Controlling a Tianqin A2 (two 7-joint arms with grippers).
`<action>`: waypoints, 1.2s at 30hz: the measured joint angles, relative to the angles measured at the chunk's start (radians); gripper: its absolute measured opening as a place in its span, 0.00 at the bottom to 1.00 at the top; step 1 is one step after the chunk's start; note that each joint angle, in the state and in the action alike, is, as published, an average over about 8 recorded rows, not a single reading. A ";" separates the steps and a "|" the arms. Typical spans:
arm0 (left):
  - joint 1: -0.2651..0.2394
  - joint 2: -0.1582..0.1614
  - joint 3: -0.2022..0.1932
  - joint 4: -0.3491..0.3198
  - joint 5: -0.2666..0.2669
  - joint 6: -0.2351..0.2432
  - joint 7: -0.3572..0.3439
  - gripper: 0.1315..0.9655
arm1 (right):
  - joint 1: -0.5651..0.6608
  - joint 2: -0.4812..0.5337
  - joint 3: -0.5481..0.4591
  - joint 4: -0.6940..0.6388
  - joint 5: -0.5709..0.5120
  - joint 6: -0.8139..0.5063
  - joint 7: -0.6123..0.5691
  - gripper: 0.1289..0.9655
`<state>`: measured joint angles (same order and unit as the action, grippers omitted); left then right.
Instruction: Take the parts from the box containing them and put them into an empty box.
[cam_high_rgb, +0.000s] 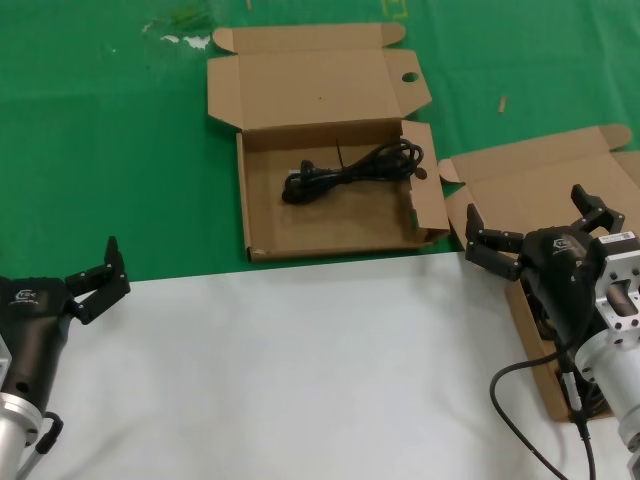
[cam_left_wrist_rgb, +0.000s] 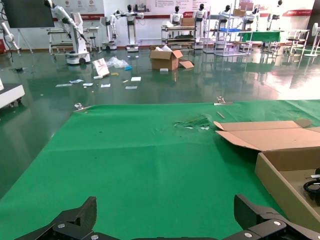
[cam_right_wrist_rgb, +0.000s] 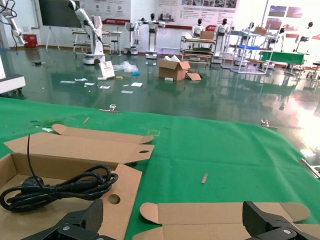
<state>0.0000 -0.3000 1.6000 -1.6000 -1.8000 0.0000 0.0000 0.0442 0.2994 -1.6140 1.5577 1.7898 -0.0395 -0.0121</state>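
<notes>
A brown box with round holes (cam_high_rgb: 262, 215) lies open at the middle of the green cloth, with one black coiled cable (cam_high_rgb: 352, 168) inside it. The right wrist view shows this cable (cam_right_wrist_rgb: 60, 187) beside the box's side flap and its hole (cam_right_wrist_rgb: 114, 199). A holeless brown box (cam_high_rgb: 530, 185) lies open at the right. My right gripper (cam_high_rgb: 535, 215) hangs open above this box, and the arm hides most of its inside. The right gripper (cam_right_wrist_rgb: 172, 215) holds nothing. At the near left, over the cloth's edge, my left gripper (cam_high_rgb: 100, 280) is open and empty (cam_left_wrist_rgb: 165, 210).
A white sheet (cam_high_rgb: 300, 370) covers the near half of the table and green cloth (cam_high_rgb: 100, 150) the far half. The holed box's lid (cam_high_rgb: 310, 85) lies flat behind it. The left wrist view shows that box's wall (cam_left_wrist_rgb: 280, 187).
</notes>
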 joint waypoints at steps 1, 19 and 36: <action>0.000 0.000 0.000 0.000 0.000 0.000 0.000 1.00 | 0.000 0.000 0.000 0.000 0.000 0.000 0.000 1.00; 0.000 0.000 0.000 0.000 0.000 0.000 0.000 1.00 | 0.000 0.000 0.000 0.000 0.000 0.000 0.000 1.00; 0.000 0.000 0.000 0.000 0.000 0.000 0.000 1.00 | 0.000 0.000 0.000 0.000 0.000 0.000 0.000 1.00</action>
<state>0.0000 -0.3000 1.6000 -1.6000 -1.8000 0.0000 0.0000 0.0442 0.2994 -1.6140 1.5577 1.7898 -0.0395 -0.0121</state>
